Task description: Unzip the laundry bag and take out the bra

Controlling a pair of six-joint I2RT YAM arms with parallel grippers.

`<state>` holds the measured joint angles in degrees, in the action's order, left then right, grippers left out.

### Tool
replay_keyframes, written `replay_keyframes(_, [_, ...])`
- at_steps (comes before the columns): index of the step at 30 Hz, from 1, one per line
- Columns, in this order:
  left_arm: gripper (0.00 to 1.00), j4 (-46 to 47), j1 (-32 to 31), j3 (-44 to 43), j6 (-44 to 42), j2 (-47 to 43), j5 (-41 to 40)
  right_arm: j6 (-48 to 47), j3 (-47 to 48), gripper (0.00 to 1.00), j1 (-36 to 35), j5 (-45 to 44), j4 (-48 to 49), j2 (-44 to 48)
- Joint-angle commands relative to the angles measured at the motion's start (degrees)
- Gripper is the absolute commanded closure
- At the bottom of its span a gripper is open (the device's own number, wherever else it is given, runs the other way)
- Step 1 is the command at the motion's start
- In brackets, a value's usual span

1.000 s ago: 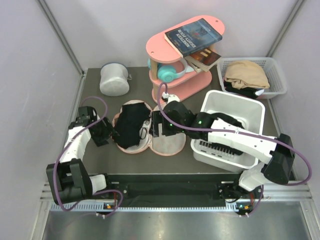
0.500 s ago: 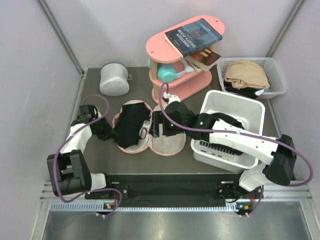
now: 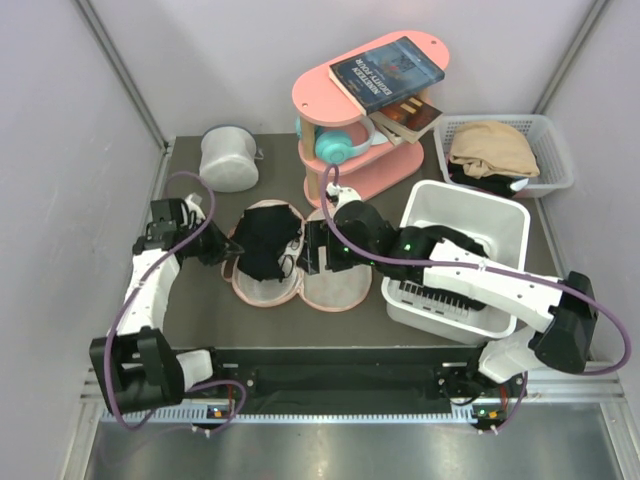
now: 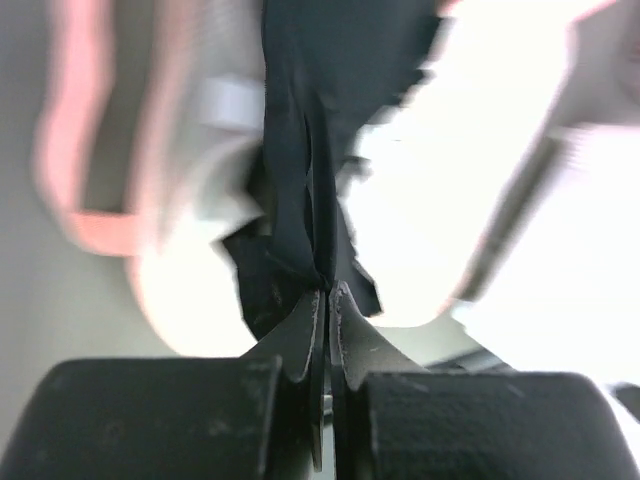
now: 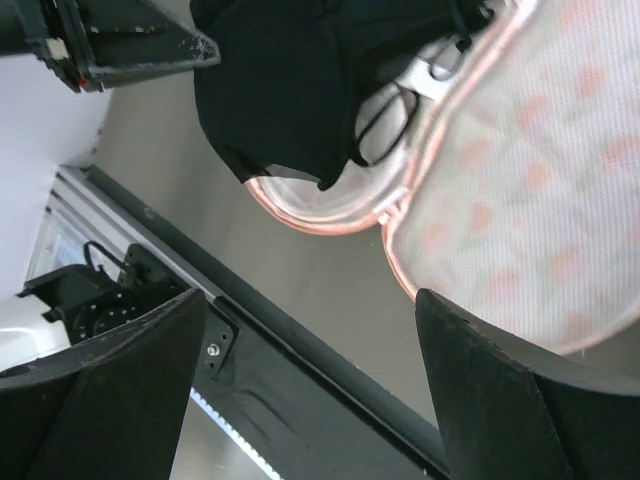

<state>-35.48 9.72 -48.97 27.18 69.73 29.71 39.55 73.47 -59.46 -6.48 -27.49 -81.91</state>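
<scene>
Left claw farther from the arm bases, pinched bra blurry

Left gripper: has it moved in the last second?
Yes. The left gripper, shut on the bra, shifted away from the arm bases, toward the grey container.

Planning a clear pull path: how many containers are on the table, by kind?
Beige-pink fabric laundry bag, unzipped, black bra lying in it: 1
White-grey cylindrical container: 1
White rectangular plastic tub: 1
White slotted plastic basket: 1
Total: 4
</scene>
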Motion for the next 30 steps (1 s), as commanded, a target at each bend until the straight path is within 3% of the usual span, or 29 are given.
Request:
replay_keyframes(1, [1.0,-2.39,-2.24,-7.01,2.52,-4.6,10.71,-3.95,-0.26,0.16,-0.04,4.28,8.14,2.81])
replay_keyframes(7, [1.0,-4.6,-8.04,-11.15,7.35,-4.69,12.2,-9.4,1.92,0.15,-4.24,6.75,13.07,-0.35])
replay_keyframes(11, [1.0,-3.54,-11.45,-14.03,11.58,-5.84,11.16,-13.52,5.89,0.14,-8.47,-3.33,11.4,-3.25])
replay_keyframes(19, [1.0,-4.77,-15.07,-17.03,16.32,-7.68,10.62,-23.9,12.65,0.12,-14.01,-14.77,6.84,-9.23])
replay_keyframes(26, [1.0,-7.93,-16.13,-18.62,16.5,-9.79,11.24,-21.71,15.74,0.12,-14.37,-30.41,-1.16,-13.36])
replay_keyframes(30, [1.0,-7.94,-16.31,-18.62,17.55,-9.71,15.63,-21.71,14.51,0.15,-14.37,-32.1,0.67,-12.31])
